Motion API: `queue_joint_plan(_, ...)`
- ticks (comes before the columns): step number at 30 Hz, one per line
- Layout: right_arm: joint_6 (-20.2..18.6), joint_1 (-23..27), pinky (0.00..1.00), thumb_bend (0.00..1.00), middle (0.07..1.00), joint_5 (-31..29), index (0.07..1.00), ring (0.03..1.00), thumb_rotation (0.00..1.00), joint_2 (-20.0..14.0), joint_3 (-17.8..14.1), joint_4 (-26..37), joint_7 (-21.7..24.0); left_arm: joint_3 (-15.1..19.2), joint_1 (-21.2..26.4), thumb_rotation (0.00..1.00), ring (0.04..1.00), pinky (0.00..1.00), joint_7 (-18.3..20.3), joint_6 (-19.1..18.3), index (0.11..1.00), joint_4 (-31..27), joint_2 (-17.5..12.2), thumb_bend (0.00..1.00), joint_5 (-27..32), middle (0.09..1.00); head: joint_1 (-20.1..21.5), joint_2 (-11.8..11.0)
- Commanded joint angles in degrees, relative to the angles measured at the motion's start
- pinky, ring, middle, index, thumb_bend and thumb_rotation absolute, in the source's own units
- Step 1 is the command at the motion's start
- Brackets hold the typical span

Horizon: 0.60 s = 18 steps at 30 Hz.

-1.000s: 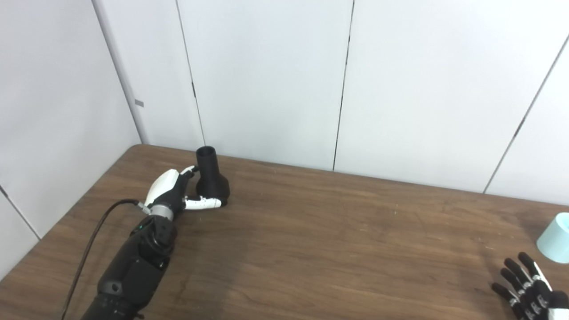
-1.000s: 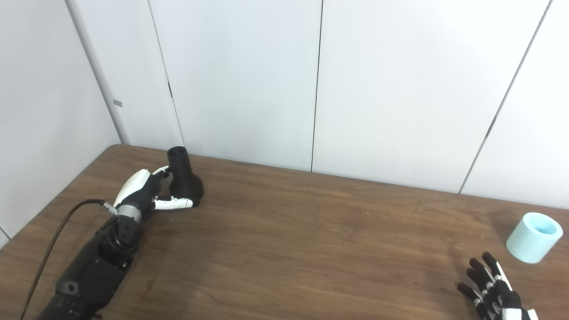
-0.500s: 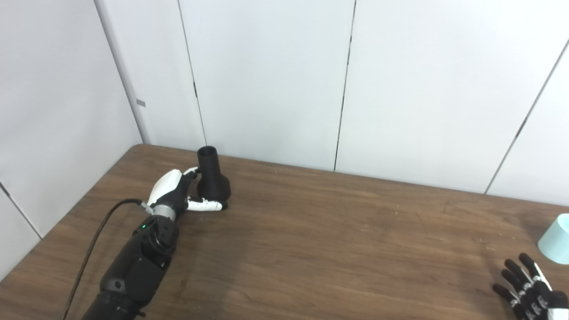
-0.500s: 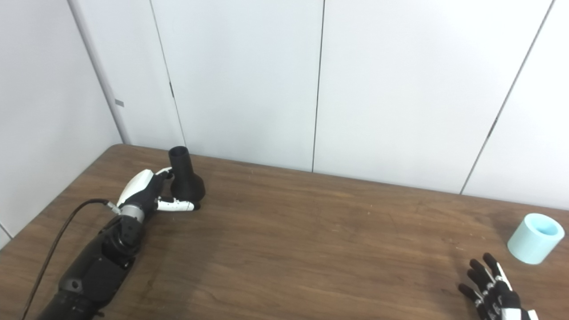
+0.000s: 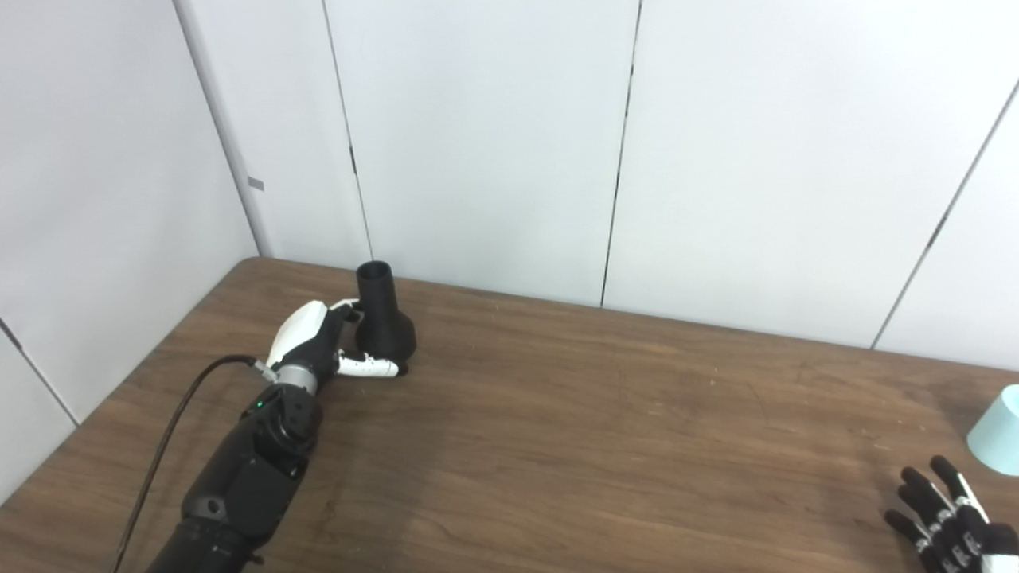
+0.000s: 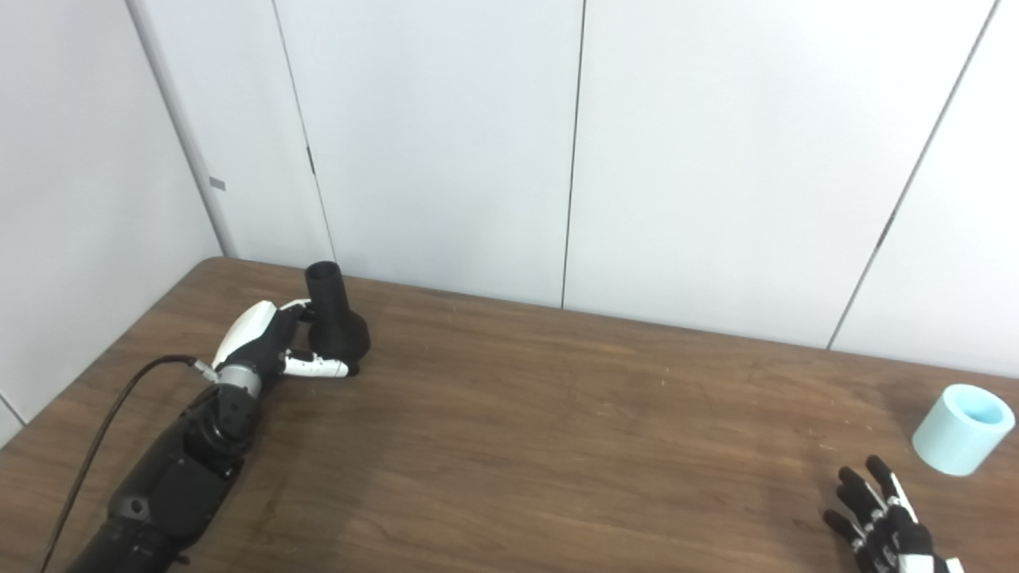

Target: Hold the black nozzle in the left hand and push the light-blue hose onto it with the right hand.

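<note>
The black nozzle (image 5: 383,326) stands upright on the wooden table (image 5: 573,414) at the far left, narrow end up. My left hand (image 5: 318,344) is cupped around it with the fingers apart: the thumb lies along the front of its base and the fingers reach behind its neck. The nozzle rests on the table. The light-blue hose (image 6: 962,430), a short open cylinder, stands at the table's right edge. My right hand (image 6: 884,521) is open with fingers spread, low at the bottom right, just short of the hose and apart from it.
A black cable (image 5: 171,430) runs along my left forearm down to the bottom edge. White wall panels (image 5: 493,143) stand close behind the table's far edge and along its left side.
The whole picture has shifted slightly, so the camera moved. My left hand has edged a little closer around the nozzle. The right hand and hose have not visibly moved.
</note>
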State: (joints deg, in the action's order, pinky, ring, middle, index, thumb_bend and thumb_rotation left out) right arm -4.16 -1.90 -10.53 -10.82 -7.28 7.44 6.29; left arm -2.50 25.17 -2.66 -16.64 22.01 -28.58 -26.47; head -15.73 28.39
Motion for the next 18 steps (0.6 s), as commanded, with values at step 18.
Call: queue_joint_plan(18, -1.25, -0.06, 0.85, 0.62, 0.888, -0.19, 0.976, 0.928, 1.00, 0.36, 0.21, 1.38, -0.50, 0.13, 2.78, 0.03, 0.759, 0.94, -3.09, 5.65, 0.553, 1.11, 0.47, 0.69, 1.61, 0.620, 0.42, 0.61)
